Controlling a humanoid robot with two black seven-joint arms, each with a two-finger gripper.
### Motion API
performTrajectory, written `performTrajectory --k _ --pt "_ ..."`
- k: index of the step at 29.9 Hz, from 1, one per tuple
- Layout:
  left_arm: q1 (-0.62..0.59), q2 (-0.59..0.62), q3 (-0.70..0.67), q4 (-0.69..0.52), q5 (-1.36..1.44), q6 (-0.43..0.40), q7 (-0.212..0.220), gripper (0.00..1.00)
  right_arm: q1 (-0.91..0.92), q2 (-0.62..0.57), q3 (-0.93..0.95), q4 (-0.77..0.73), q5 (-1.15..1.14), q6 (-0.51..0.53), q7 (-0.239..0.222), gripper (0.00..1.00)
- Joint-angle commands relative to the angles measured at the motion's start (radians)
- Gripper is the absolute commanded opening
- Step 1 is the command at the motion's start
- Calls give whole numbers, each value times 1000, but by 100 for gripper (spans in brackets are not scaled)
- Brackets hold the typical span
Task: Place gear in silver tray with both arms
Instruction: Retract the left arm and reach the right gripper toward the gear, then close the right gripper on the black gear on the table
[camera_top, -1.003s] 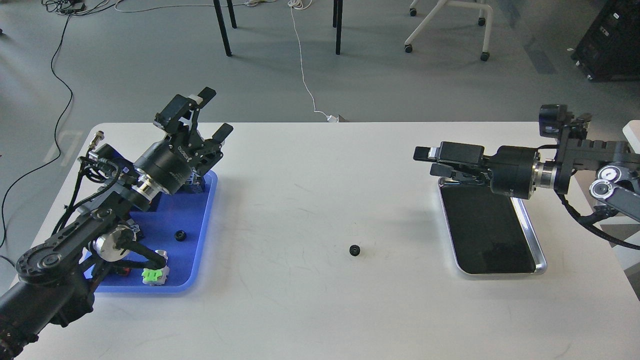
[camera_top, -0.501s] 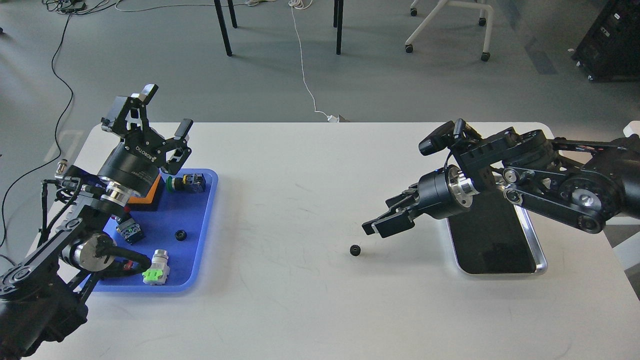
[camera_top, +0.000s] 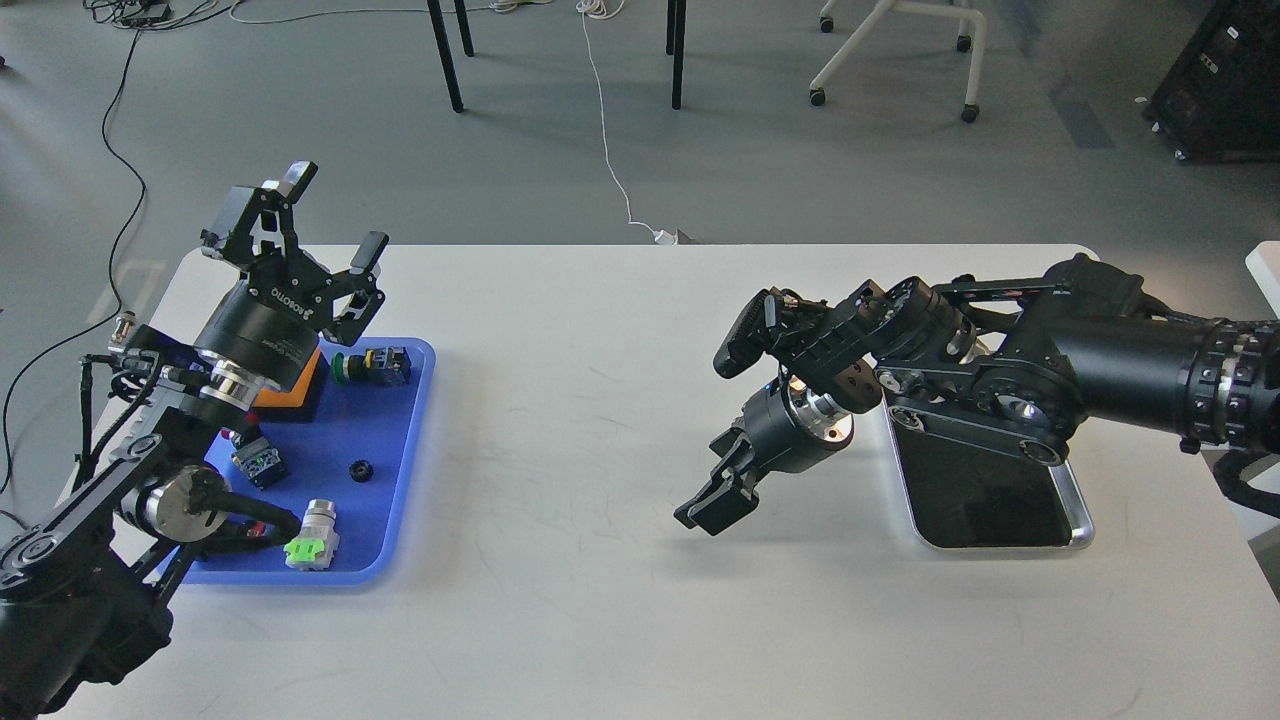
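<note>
The silver tray (camera_top: 1083, 527) lies at the right of the white table, partly covered by my right arm. My right gripper (camera_top: 706, 512) points down at the table's middle, left of the tray, right where the small black gear lay. That gear is hidden behind the fingers, and I cannot tell whether they are open or closed on it. My left gripper (camera_top: 335, 212) is open and empty, raised above the back of the blue tray (camera_top: 400, 520). A second small black gear (camera_top: 360, 469) lies in the blue tray.
The blue tray also holds an orange and black block (camera_top: 305, 385), a green push button (camera_top: 375, 365), a green and grey part (camera_top: 310, 545) and a small dark part (camera_top: 258, 462). Chair and table legs stand on the floor beyond the table.
My right arm has swung down and left, so its gripper now covers the spot where the gear lay. The gear has gone from sight. My left gripper has barely moved in the last half second.
</note>
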Motion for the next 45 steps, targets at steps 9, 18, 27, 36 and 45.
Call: performTrajectory --k 9,18,27,36,45 --pt "2 0 -12 0 0 -3 0 98 4 35 -49 -48 -3 0 0 70" --pt "8 5 -23 0 -2 -4 0 98 1 80 -77 -94 -3 0 0 69" --pt "9 5 -24 0 0 -3 0 98 -5 95 -103 -108 -3 0 0 54" --pt "9 6 -26 0 0 -3 0 98 -5 107 -106 -120 -3 0 0 49" --pt "8 6 -26 0 0 -4 0 98 -2 112 -106 -120 -1 0 0 43"
